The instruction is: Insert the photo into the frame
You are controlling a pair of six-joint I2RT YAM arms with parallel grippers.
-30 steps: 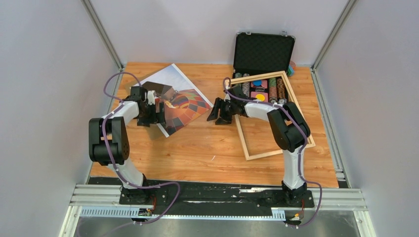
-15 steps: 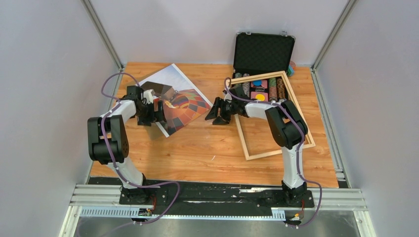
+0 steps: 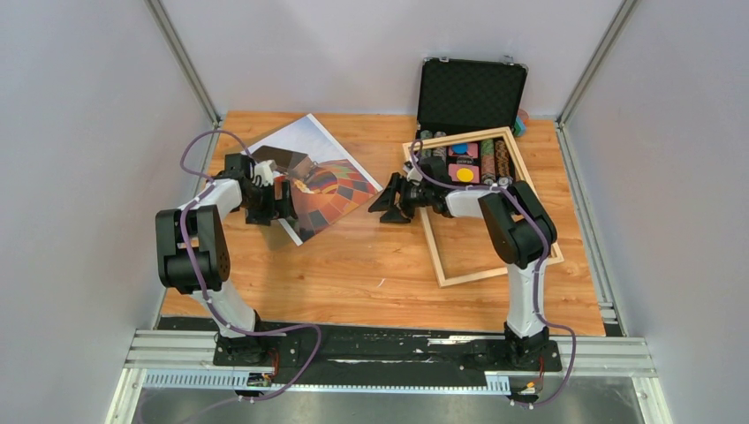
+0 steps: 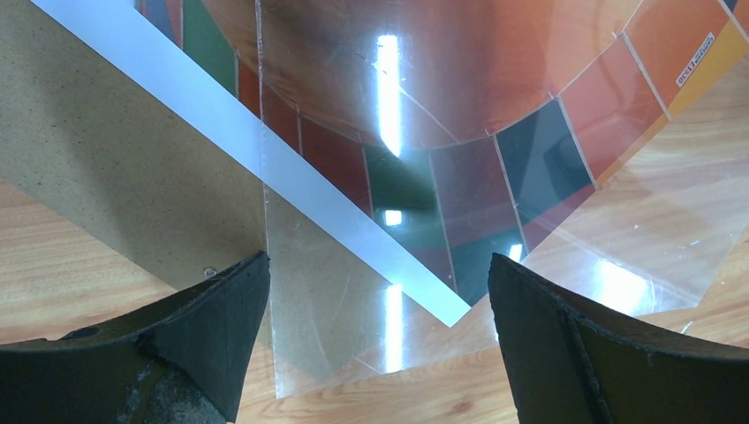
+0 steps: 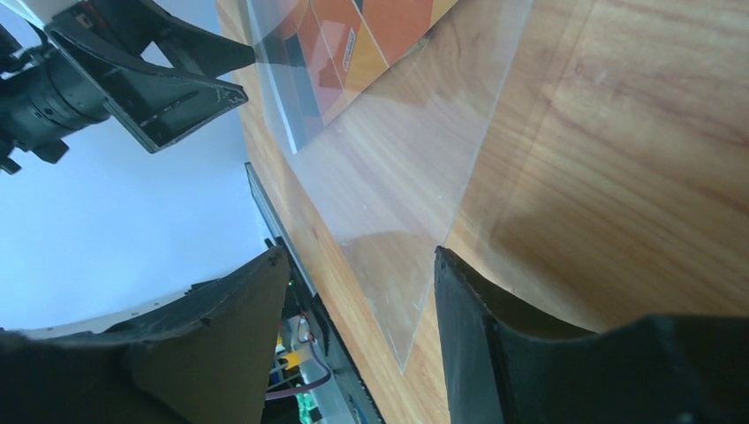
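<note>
Photo (image 3: 340, 181) flat, just ahead of left end effector (image 3: 286, 201)

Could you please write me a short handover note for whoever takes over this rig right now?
Left gripper: open, empty, at the photo's near-left edge.
Right gripper: open, empty, low between photo and frame, at a clear sheet's corner.
Photo: face up, far left, with the clear sheet over it and a brown board at its edge.
Frame: on the right, empty, far end over the open chip case.
Done: nothing placed yet.
Left: get the photo into the frame.
</note>
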